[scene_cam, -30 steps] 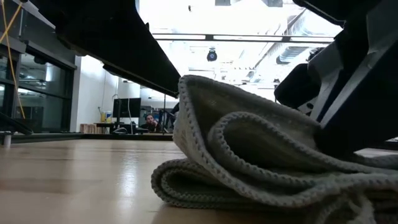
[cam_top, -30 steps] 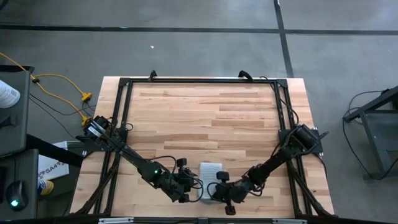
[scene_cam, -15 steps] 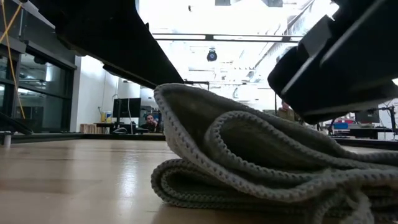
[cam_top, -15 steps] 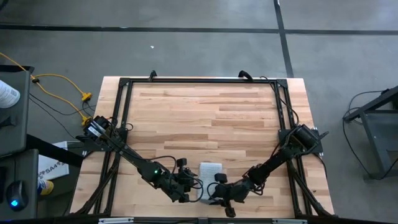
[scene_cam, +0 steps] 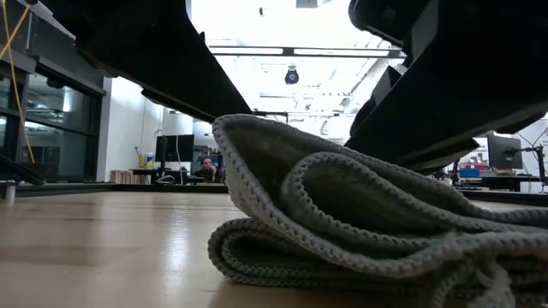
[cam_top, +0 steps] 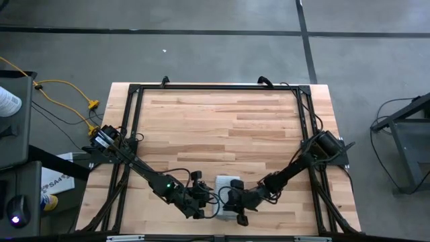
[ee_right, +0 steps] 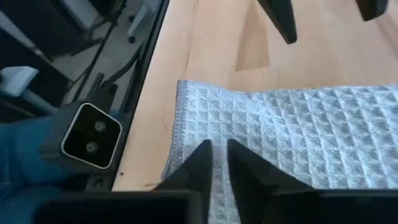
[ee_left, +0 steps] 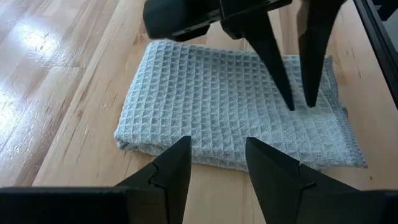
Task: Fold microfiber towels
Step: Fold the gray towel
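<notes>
The light grey-blue microfiber towel (cam_top: 227, 183) lies folded in several layers near the table's near edge, flat on the wood (ee_left: 236, 106), with its rolled folds toward the low camera (scene_cam: 360, 222). My left gripper (ee_left: 217, 162) stands open just off the towel's left edge, with nothing between its fingers. My right gripper (ee_right: 219, 158) hovers over the towel's top layer (ee_right: 292, 137) with only a narrow gap between its fingers. Its tips (ee_left: 300, 102) point down at the cloth, and nothing is between them. My right gripper's fingertips (ee_left: 291, 99) stand at the towel's top layer (ee_left: 273, 118), slanting down from the table's right. I cannot tell whether they touch the cloth. My left gripper touches nothing.
A black metal frame (cam_top: 134, 114) runs along the table's left, far and right sides. A small camera block (ee_right: 90, 138) sits at the near edge, close to the towel. Bare wood (cam_top: 222, 128) stretches toward the far side. A person (scene_cam: 205, 167) sits far behind in the room.
My right gripper has come off the towel's raised flap, risen a little and gone toward the table's left, over the towel. The flap, which stood steep and high, has sunk and now lies lower over the folded stack. The bottom layers have stayed in place.
</notes>
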Controlling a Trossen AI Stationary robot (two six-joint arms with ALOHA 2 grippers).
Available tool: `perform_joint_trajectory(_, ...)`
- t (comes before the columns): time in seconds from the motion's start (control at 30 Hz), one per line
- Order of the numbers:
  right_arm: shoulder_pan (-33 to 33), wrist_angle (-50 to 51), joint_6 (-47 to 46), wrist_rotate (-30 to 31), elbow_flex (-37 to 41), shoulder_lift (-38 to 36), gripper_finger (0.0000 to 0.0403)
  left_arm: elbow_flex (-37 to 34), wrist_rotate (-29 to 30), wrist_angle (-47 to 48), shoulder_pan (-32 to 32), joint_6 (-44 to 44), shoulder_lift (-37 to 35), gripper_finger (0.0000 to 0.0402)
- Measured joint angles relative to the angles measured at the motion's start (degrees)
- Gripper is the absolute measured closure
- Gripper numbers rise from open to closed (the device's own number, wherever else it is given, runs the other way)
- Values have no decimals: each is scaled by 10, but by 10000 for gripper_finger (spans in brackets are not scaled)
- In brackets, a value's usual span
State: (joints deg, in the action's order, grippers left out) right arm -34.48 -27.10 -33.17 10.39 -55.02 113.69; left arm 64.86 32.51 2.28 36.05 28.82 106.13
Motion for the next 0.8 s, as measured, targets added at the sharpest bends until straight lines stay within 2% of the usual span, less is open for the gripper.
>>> perform_joint_trajectory(0.07, 6, 1, 0, -20, 0, 0, 385, 0, 0, 0, 0, 0, 0, 249)
perform_joint_trajectory(0.13, 11, 1, 0, -34, 0, 0, 396, 0, 0, 0, 0, 0, 0, 249)
perform_joint_trajectory(0.5, 29, -8, -21, -86, 0, 17, 400, 0, -2, 0, 0, 0, 0, 249)
perform_joint_trajectory(0.67, 37, -68, -31, -122, -1, 47, 400, 0, -2, 1, 0, 1, 0, 249)
perform_joint_trajectory(0.8, 38, -84, -21, -125, 1, 39, 400, 0, -2, 7, 0, 4, 0, 249)
